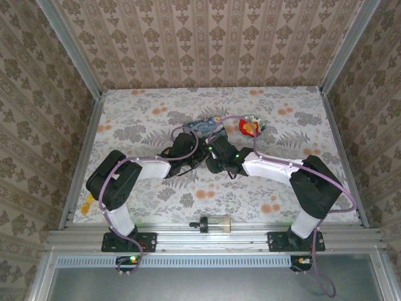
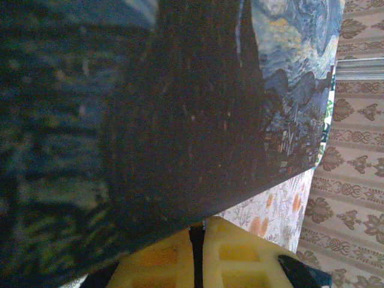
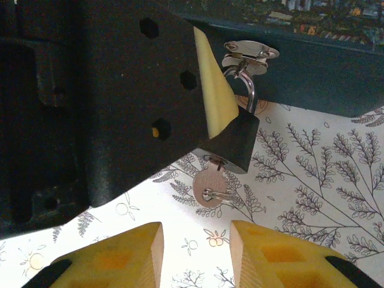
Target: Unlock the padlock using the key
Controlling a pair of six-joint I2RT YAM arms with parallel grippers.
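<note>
Left gripper (image 2: 197, 243): clamped on padlock (image 3: 237, 141), steadying it.
Key (image 3: 210, 180): seated in keyhole, padlock's 7 o'clock.
Right gripper (image 3: 197, 252): open, apparently lined up for Key.

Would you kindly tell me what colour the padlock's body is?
Black padlock body, silvery shackle; clearest in the right wrist view.

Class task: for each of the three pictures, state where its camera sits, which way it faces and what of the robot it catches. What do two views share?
Top: above and behind the bases, looking down on the table; left arm and right arm show.
Left wrist: on that arm, facing the blue box close up; left claw shut below.
Right wrist: low, facing padlock and key; right claw open below.
Shared: both wrist views show the blue box.
</note>
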